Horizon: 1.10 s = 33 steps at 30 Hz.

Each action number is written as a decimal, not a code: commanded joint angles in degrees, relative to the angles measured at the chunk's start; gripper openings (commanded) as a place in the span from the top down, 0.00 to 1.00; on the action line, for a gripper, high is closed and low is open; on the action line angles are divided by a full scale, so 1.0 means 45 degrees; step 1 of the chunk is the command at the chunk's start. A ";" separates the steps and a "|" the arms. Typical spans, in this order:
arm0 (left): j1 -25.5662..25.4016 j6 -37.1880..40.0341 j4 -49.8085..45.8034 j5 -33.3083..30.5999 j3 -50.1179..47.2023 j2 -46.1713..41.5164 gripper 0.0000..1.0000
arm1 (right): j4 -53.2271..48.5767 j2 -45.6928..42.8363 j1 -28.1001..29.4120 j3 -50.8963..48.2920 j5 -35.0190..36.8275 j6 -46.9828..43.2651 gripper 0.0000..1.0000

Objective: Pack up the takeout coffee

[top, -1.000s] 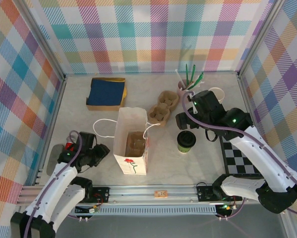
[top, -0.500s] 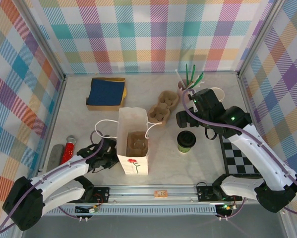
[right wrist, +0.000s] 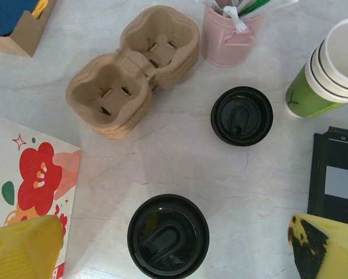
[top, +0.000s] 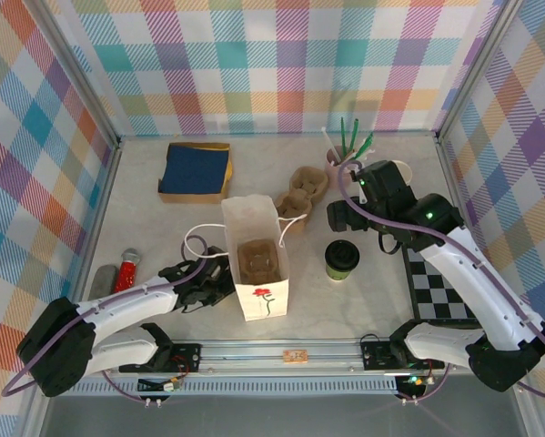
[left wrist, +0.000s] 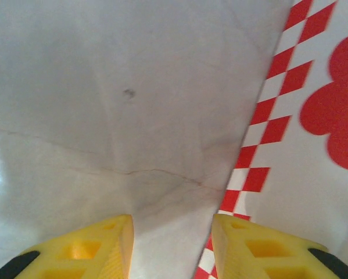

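The takeout coffee [top: 342,259], a green cup with a black lid [right wrist: 168,235], stands on the table right of the white paper bag [top: 258,264]. My right gripper [top: 342,217] hovers just behind and above it, open wide. In the right wrist view the lid sits between the two yellow fingertips [right wrist: 24,247], untouched. The bag stands upright with a brown cup carrier [top: 256,259] inside. My left gripper [top: 219,284] is low at the bag's left side, jaws apart over bare table [left wrist: 172,244]. The bag's checked edge [left wrist: 261,145] runs by the right finger.
A loose black lid [right wrist: 241,115], a pink pot of sticks [right wrist: 229,29], stacked lidless green cups [right wrist: 327,70] and brown cup carriers [right wrist: 133,70] lie behind the coffee. A blue-filled box [top: 196,170] sits back left, a red-handled tool [top: 125,271] at left, a checkered board [top: 440,287] at right.
My left arm has swung from the table's left edge over to the bag's left side, and the bag has shifted right. The right gripper has moved slightly right.
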 commanded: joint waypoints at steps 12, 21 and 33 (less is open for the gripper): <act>0.1138 0.1597 -0.3388 -0.0886 0.1118 -0.3016 0.50 | -0.0303 0.0284 -0.0761 -0.2315 -0.1433 0.0780 0.01; 0.2509 0.2501 -0.5625 -0.1235 0.1681 -0.5424 0.49 | -0.1204 0.1152 -0.0781 -0.2536 -0.0560 0.6770 0.01; 0.3214 0.3509 -0.6690 -0.1998 0.3152 -0.5722 0.49 | -0.1129 0.1328 -0.0508 -0.2145 -0.1861 1.0832 0.01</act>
